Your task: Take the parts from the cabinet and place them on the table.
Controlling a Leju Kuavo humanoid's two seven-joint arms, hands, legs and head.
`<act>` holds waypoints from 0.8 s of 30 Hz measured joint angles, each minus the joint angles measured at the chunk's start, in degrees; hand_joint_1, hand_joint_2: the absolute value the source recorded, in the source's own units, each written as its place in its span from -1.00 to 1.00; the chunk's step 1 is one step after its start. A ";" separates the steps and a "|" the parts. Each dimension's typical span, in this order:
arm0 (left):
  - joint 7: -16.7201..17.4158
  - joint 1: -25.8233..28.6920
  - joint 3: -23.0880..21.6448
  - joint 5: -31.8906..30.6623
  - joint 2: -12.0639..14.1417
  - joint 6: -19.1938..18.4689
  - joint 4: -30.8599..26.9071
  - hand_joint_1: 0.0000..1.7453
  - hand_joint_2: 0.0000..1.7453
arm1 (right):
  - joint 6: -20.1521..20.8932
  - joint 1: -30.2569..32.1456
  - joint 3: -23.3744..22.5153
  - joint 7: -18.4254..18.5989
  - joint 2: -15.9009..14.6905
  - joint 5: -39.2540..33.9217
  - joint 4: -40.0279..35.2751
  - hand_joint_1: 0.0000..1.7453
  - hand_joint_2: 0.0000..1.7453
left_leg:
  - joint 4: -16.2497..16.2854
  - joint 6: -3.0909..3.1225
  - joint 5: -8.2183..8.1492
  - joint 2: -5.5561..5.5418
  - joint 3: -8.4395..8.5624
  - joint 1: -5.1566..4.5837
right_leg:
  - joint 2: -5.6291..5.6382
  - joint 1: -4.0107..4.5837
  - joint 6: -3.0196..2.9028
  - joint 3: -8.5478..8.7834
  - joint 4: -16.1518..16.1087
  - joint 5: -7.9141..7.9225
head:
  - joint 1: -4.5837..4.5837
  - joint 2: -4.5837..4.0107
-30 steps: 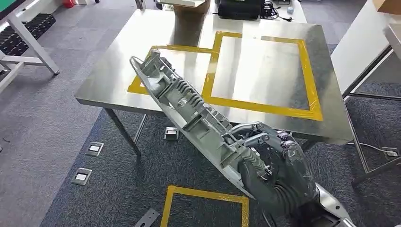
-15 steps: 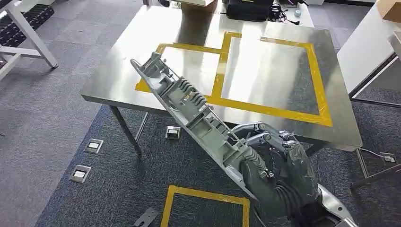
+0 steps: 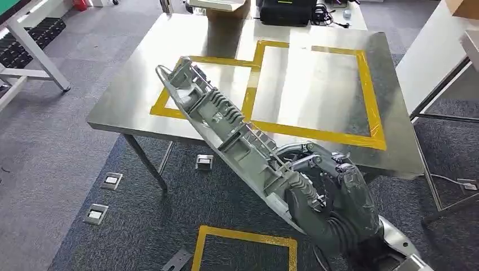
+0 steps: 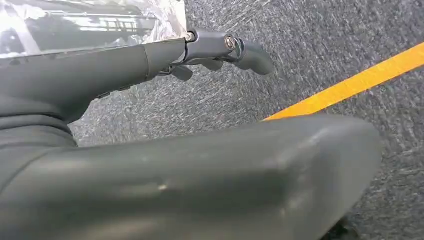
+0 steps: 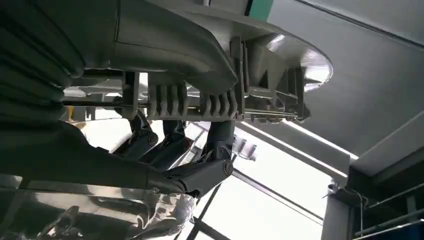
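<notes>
Head view: right hand [image 3: 330, 197] is gripping the long grey part [image 3: 226, 132], slanting up-left over the bench's [image 3: 169, 121] near edge | left hand [image 4: 150, 150] is hanging above carpet, seemingly holding nothing, fingers [image 4: 220, 47] apart.

Matt grey ribbed plastic part [image 3: 226, 130] above a glossy steel table [image 3: 316, 84].

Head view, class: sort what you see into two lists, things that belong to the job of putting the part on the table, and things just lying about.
Belongs to the job:
- long grey ribbed part
- right hand gripping its lower end
- steel table with yellow tape frames

Just lying about:
- cardboard box at the table's far edge
- black case
- floor sockets
- yellow floor square
</notes>
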 joint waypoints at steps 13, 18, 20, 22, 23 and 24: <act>-0.02 -0.33 0.02 -0.50 -0.07 1.07 0.00 -1.00 1.00 | 0.15 -0.46 -0.07 -0.13 -0.17 -0.04 -0.02 1.00 1.00 | -15.46 2.89 6.80 -0.01 6.29 0.15 | 0.07 -0.29 3.41 -7.73 15.60 -7.44 | 0.37 0.00; -0.04 -0.06 0.02 -0.46 -0.42 1.38 0.00 -1.00 1.00 | 0.15 -0.46 -0.07 -0.13 -0.33 -0.07 0.00 1.00 1.00 | -15.45 2.64 6.15 -0.26 7.30 0.15 | 0.07 -0.31 2.73 -3.77 5.16 1.20 | 0.63 0.00; -0.15 -0.07 0.02 -0.44 -0.57 1.38 0.00 -1.00 1.00 | 0.15 -0.55 -0.07 -0.13 -0.33 -0.07 -0.02 1.00 1.00 | -15.32 2.09 5.87 -0.30 7.15 -0.17 | 0.11 0.09 2.27 -1.87 1.30 0.78 | 0.72 0.00; -0.15 0.12 0.02 -0.39 -0.66 1.29 0.00 -1.00 1.00 | 0.15 -0.53 -0.09 -0.15 -0.37 -0.07 -0.04 1.00 1.00 | -15.56 1.44 5.83 -0.22 7.09 0.02 | 0.25 0.26 1.83 -2.02 1.35 0.36 | 0.76 0.00; -0.15 0.12 0.02 -0.39 -0.74 1.29 0.00 -1.00 1.00 | 0.15 -0.51 -0.09 -0.15 -0.37 -0.07 -0.04 1.00 1.00 | -15.79 1.01 5.83 -0.18 7.30 0.05 | 0.27 0.33 1.46 -1.96 1.18 0.35 | 0.74 0.00; -0.15 0.05 0.02 -0.39 -0.72 1.29 0.00 -1.00 1.00 | 0.15 -0.50 -0.09 -0.15 -0.35 -0.07 -0.09 1.00 1.00 | -15.60 0.75 5.31 -0.20 7.34 0.14 | 0.14 -0.34 0.96 -1.36 0.23 0.66 | 0.70 0.00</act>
